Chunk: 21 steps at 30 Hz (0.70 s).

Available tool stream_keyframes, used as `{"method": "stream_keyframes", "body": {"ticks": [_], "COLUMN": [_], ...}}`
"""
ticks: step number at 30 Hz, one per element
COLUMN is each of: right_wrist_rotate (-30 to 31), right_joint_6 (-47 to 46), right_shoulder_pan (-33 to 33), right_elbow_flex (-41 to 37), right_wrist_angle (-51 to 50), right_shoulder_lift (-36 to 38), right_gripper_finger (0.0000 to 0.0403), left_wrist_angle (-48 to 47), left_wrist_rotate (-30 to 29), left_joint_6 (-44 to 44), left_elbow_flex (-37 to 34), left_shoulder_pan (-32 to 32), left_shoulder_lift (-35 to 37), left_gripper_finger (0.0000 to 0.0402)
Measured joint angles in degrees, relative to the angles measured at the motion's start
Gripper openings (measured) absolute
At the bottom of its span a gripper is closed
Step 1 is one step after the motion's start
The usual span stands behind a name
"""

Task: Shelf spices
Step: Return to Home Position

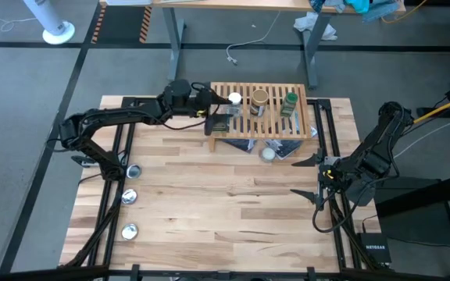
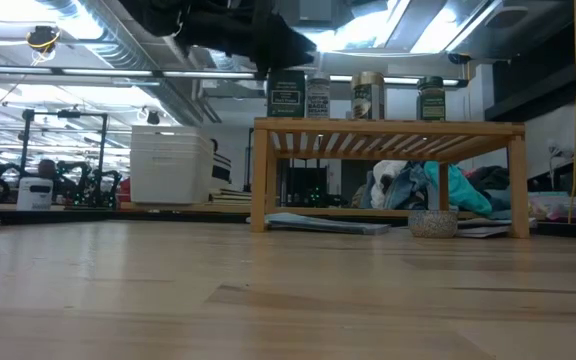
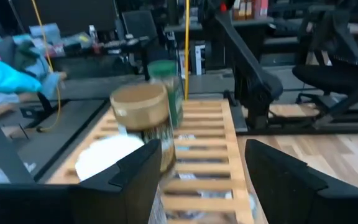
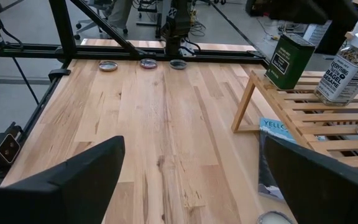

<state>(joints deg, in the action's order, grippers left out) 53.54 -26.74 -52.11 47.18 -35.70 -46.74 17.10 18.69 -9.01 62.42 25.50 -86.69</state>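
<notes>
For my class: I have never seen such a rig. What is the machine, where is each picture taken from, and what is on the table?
It is a robot with two arms at a wooden table. One picture looks down from above, one level across the tabletop, and two from wrist cameras. Four spice containers stand on a wooden shelf: a dark tin, a white-capped jar, a tan jar and a green-lidded jar. The left hand hovers open by the shelf. The right hand waits open near the table's right side. Neither holds anything.
</notes>
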Motion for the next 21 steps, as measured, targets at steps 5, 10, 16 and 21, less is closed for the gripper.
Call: {"method": "stream_keyframes", "body": {"ticks": [5, 10, 16, 21], "right_wrist_rotate": [0.0, 0.01, -1.87, -4.43], "right_joint_6": [0.0, 0.94, 5.34, 8.82], "right_shoulder_pan": [-0.01, -0.03, -0.05, -0.05], "right_elbow_flex": [-0.04, -0.04, -0.04, -0.04], "right_wrist_angle": [0.06, 0.0, -0.25, -0.46], "right_shoulder_lift": [0.61, 4.46, 11.0, 14.69], "right_gripper_finger": [0.039, 0.039, 0.039, 0.039], "left_wrist_angle": [-5.99, -22.45, -43.79, -62.22], "left_wrist_rotate": [-1.82, -8.13, -10.71, -10.67], "left_joint_6": [-2.15, -6.91, -8.02, -2.23], "left_elbow_flex": [4.34, 9.42, 11.53, 11.51], "left_shoulder_pan": [0.44, 0.43, 0.43, 0.39], "left_shoulder_lift": [2.11, 8.59, 21.85, 34.46], "left_gripper_finger": [0.0225, 0.0225, 0.0225, 0.0225]}}
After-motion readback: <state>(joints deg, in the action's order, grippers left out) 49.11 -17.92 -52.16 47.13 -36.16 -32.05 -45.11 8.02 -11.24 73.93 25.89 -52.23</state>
